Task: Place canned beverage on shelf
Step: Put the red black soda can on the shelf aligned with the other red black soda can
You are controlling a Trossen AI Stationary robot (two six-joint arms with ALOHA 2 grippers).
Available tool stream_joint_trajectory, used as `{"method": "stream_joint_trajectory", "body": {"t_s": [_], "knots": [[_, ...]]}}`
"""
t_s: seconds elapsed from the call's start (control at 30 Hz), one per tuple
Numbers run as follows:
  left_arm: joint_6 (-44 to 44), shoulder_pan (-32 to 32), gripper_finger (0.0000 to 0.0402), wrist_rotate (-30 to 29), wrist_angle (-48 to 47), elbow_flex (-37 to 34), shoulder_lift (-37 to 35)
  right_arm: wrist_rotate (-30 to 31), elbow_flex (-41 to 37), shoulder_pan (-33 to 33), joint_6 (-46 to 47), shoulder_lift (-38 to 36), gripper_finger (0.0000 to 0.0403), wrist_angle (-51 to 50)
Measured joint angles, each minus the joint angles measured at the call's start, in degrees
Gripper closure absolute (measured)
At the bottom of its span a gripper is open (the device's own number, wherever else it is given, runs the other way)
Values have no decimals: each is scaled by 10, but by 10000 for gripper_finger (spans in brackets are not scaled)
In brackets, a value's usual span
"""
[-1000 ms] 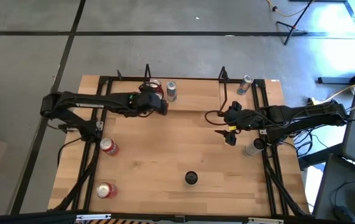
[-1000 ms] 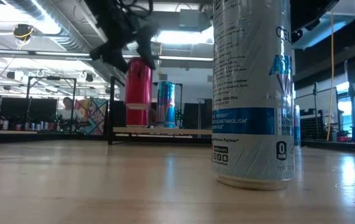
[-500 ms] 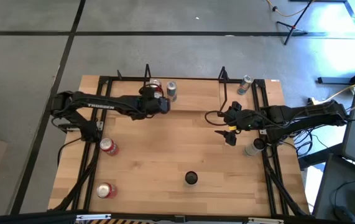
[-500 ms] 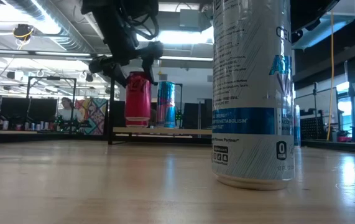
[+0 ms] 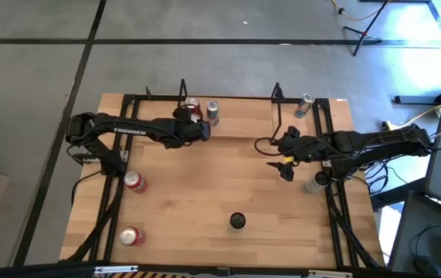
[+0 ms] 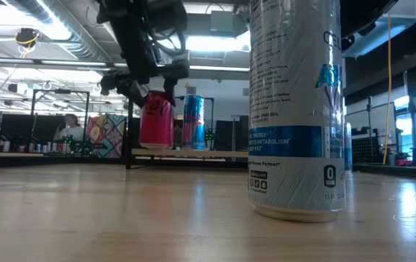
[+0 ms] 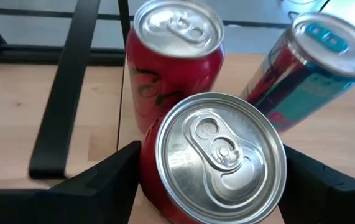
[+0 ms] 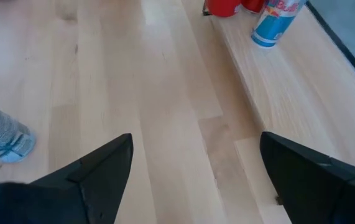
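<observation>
High camera looked straight down on the whole bench (image 5: 205,193). Low camera sat at bench-top height, level, a white can (image 6: 295,109) close before it. Left wrist camera hung close above the shelf (image 7: 59,112), which all views shared.

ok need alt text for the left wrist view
The left gripper holds a red can seen from above, silver top up. Just beyond it on the light wood stand another red can and a blue and red can.

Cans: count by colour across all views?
Red cans: 4, one in left gripper
Blue or silver cans: 2
Dark-topped cans: 2
Total: 8
</observation>
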Motion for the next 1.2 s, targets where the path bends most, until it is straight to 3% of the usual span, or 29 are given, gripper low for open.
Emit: {"method": "stream_joint_trajectory", "body": {"t_s": [0.47,1.2], "knots": [[26,12,85,-14,0,0,0,-5,0,0,-5,0,61,0],[45,40,60,10,2,0,-2,-10,0,0,-9,0,61,0]]}}
